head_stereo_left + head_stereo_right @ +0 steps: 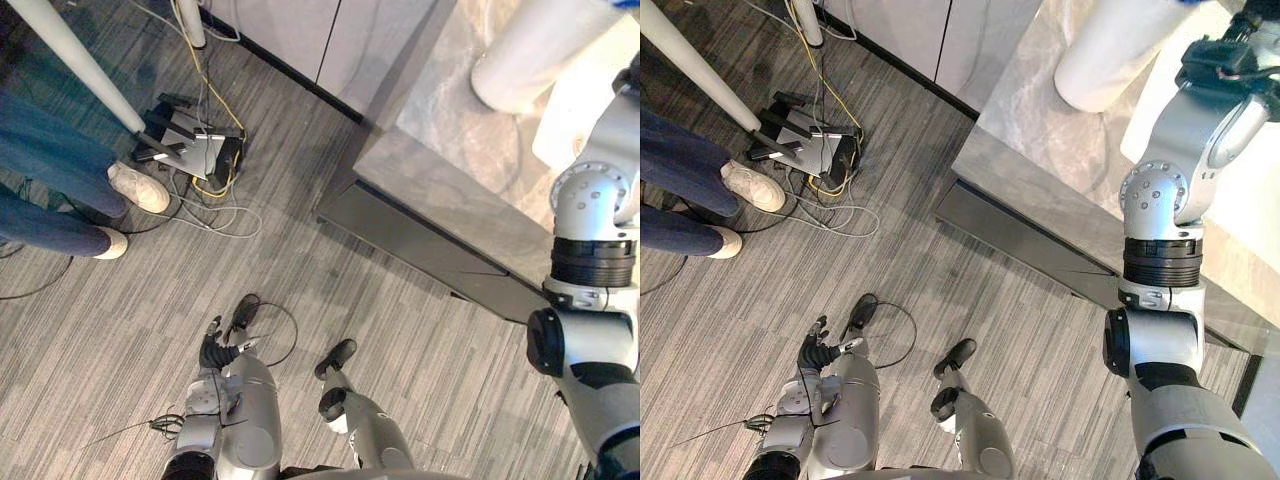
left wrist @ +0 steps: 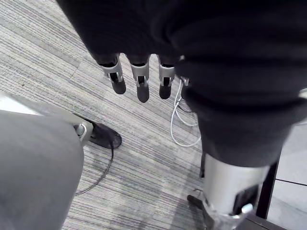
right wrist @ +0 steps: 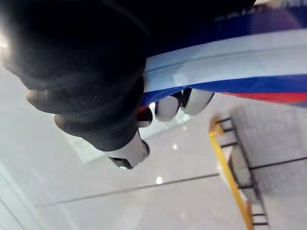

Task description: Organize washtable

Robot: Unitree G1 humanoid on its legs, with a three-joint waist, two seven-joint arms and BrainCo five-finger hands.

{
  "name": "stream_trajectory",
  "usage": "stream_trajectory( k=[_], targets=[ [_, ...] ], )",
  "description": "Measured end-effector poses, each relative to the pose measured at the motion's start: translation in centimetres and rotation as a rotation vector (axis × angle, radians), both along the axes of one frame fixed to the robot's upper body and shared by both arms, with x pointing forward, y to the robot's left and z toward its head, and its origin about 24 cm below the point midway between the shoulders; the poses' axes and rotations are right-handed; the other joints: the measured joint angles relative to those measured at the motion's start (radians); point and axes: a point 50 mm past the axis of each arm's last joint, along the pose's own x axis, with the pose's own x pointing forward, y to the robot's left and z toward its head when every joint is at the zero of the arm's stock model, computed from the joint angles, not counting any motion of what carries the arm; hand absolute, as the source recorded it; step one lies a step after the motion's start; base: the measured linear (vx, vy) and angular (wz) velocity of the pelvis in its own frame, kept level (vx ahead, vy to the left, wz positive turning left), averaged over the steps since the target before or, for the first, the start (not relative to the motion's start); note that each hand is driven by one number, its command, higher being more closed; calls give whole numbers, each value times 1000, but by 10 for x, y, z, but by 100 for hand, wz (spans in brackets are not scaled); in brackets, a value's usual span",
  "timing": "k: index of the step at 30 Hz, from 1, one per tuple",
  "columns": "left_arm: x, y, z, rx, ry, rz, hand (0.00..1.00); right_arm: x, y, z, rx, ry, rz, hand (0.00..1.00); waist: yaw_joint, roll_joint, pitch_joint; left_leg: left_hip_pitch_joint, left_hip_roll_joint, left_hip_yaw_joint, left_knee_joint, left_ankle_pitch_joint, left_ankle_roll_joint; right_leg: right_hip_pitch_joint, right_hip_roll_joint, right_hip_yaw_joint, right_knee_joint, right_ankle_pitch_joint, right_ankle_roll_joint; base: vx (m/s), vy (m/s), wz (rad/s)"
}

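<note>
At far left a person's legs (image 1: 52,165) are seen on the floor, beside a pole (image 1: 80,62) and a black box (image 1: 195,152) with loose cables. They are well apart from the work and are judged irrelevant to it. The left hand (image 1: 222,348) is hung low over the floor. Its fingers (image 2: 141,85) are held straight and side by side, with nothing between them, so it is judged idle and parked clear of the table edge. Further right, the table (image 1: 440,170) is seen from above, with a white cylinder (image 1: 530,50) stood upright on it near the back. At far right the right arm is raised high over the table. The right hand (image 3: 100,96) is wrapped round a striped item (image 3: 230,62) banded light blue, dark blue and red, with the fingers (image 3: 167,108) curled under it and the thumb closed against it. The kind of item cannot be told. The lift is judged to bring it over the cylinder, to be dropped in. A yellow frame (image 3: 225,163) is seen beyond the hand.
</note>
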Motion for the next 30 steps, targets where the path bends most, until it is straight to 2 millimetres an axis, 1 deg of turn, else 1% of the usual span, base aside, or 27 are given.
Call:
stream_trajectory(
  k=[3,24,25,30],
  targets=[
    [0,0,0,0,0,0,0,0,0,0,1,0,1,100,-3,4,3,0,0,0,0,0,0,0,0,0,0,0,0,0,0,0],
    [0,0,0,-1,1,2,0,0,0,0,2,0,2,100,-12,5,4,-1,0,13,1,0,0,-10,-2,16,2,0,0,0,1,-1],
    [0,0,0,-2,1,2,0,0,0,0,2,0,2,0,-12,5,4,-3,0,13,1,0,0,-12,-2,16,2,0,0,0,0,0],
    [0,0,0,-17,-2,12,0,0,1,2,2,-5,4,0,-12,5,4,-6,0,13,2,0,0,-15,-2,16,3,0,0,0,0,0]
  ],
)
